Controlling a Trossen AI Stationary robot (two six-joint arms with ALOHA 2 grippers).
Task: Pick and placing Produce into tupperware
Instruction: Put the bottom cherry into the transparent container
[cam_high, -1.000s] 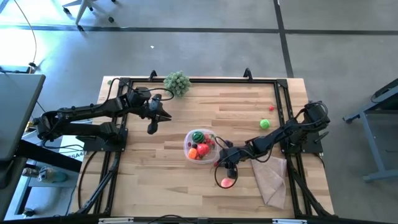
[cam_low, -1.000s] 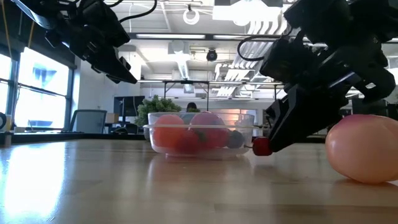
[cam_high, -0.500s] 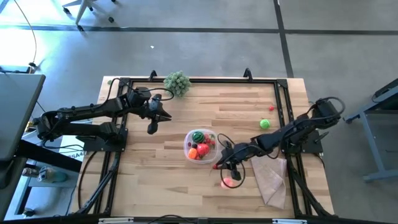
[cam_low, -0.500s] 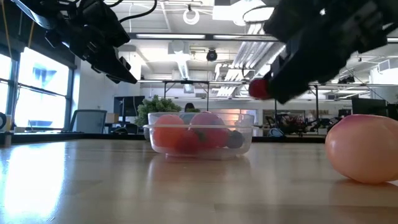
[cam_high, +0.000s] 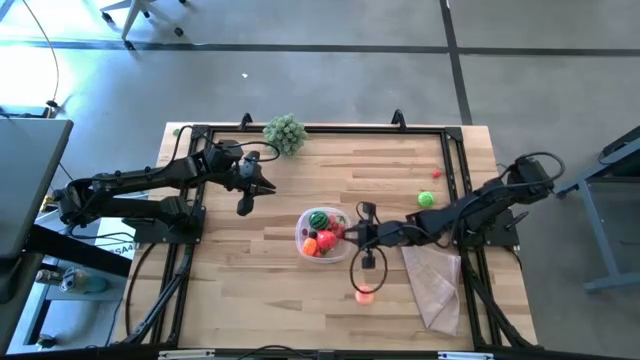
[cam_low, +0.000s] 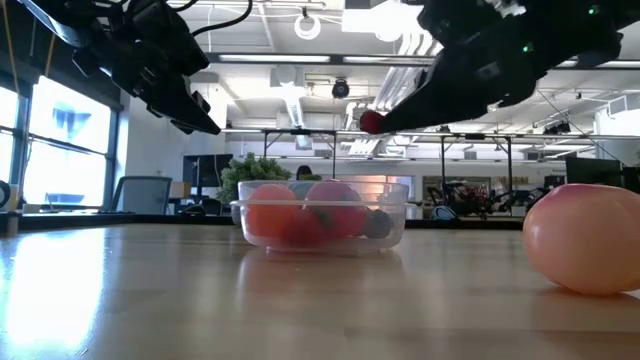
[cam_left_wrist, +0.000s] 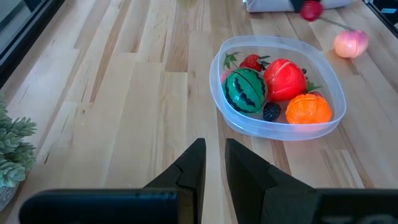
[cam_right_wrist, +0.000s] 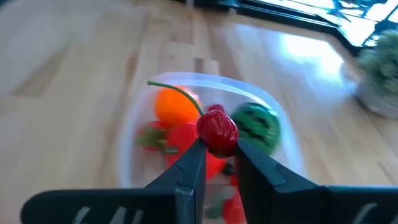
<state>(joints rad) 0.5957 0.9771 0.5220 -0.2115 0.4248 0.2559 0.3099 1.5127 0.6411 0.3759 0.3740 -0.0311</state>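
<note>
Red and small, a cherry (cam_right_wrist: 217, 130) is pinched in the right gripper (cam_right_wrist: 216, 155) just above the tupperware's (cam_high: 300, 238) three-o'clock rim, its fruit-filled bowl lying toward nine o'clock, while the left gripper (cam_left_wrist: 211, 163), fingers shut on nothing, hovers near ten o'clock.

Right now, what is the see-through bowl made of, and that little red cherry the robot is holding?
The tupperware looks like thin clear plastic with a whitish rim: you can see the fruit right through its wall. The cherry, pinched in the right gripper, looks like glossy red toy plastic or rubber, since light glints off its skin; its thin green stem bends in a smooth curve. Which of the two it is cannot be told.
</note>
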